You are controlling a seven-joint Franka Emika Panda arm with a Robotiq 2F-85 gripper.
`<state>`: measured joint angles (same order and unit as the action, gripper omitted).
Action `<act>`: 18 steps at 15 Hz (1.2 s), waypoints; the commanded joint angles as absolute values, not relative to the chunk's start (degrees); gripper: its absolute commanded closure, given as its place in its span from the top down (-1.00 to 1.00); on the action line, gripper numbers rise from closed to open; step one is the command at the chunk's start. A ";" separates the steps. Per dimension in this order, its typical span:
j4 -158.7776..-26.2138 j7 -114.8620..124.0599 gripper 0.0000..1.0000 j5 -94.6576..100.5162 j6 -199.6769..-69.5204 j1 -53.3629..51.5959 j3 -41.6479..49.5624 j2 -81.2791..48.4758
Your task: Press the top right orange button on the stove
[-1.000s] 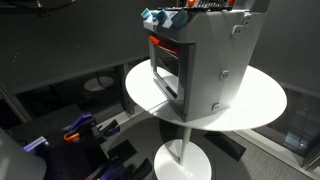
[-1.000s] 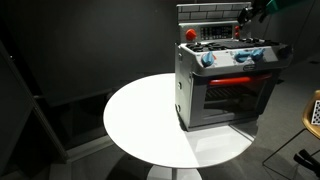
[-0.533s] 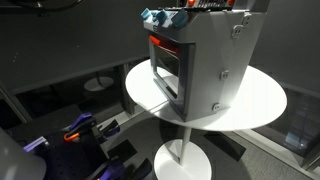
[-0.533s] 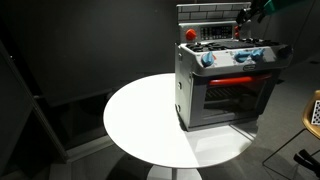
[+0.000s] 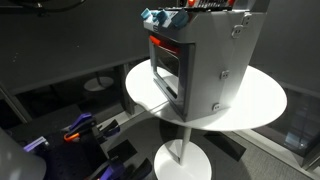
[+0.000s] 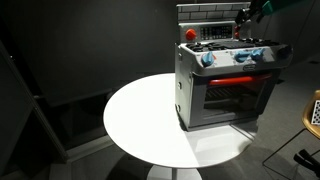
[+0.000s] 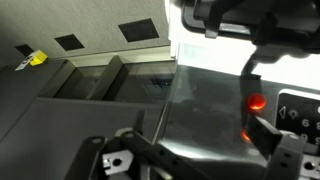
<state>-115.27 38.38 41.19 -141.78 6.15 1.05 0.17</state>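
Note:
The light-grey toy stove (image 6: 225, 85) stands on a round white table (image 6: 140, 120), with a dark oven window, a red-orange strip and blue knobs on top. It also shows in an exterior view from the side (image 5: 205, 60). My gripper (image 6: 243, 14) hovers over the stove's top right back corner. In the wrist view the gripper (image 7: 190, 127) is open and empty, its dark fingers (image 7: 268, 137) spread wide. A glowing orange button (image 7: 257, 102) lies just beyond the right finger, close to its tip, not clearly touched.
A red knob (image 6: 190, 34) sits at the stove top's left corner. The stove's tiled back panel (image 6: 205, 11) rises behind the burners. Cluttered gear (image 5: 85, 130) lies on the dark robot stand beside the table pedestal (image 5: 180, 150).

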 commanded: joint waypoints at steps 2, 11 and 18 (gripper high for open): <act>-113.07 40.14 1.00 42.94 -140.70 5.22 2.22 -1.05; -116.47 35.71 1.00 34.42 -136.01 5.05 2.23 3.67; -118.91 30.11 1.00 24.44 -127.16 4.62 1.35 10.01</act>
